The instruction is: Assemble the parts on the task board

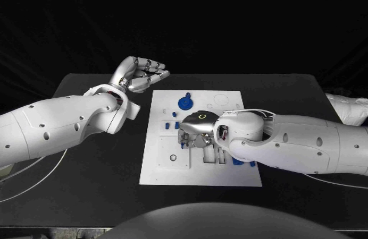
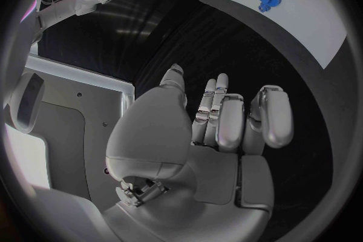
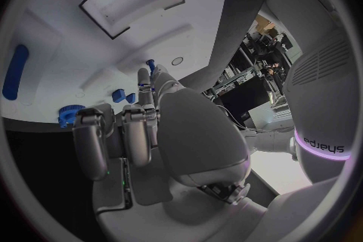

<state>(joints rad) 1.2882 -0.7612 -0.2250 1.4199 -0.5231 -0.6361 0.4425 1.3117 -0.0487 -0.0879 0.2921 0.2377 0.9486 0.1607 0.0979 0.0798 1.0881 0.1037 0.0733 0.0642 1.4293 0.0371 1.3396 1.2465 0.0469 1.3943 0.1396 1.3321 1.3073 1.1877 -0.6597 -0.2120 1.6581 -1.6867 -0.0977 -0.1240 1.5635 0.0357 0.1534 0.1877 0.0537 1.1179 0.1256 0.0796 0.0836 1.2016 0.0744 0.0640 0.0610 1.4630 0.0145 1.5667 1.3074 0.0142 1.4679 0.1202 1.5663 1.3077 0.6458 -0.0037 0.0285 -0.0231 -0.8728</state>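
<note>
Blue parts (image 1: pixel 185 102) lay on the white task board (image 1: pixel 230 175), over whose middle the right hand (image 1: pixel 195 134) hovered, grip unclear, while the left hand (image 1: pixel 142 74) curled empty beyond its far-left corner.

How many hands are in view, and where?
2: the left hand is off the board, past its far left corner; the right hand is over the board's middle.

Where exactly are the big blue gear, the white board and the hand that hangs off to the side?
big blue gear (image 1: pixel 185 101), head view, on its toothed disc.
task board (image 1: pixel 230 175), head view, on a bare near part of the plate.
left hand (image 1: pixel 142 75), head view, on the curled fingers.
</note>
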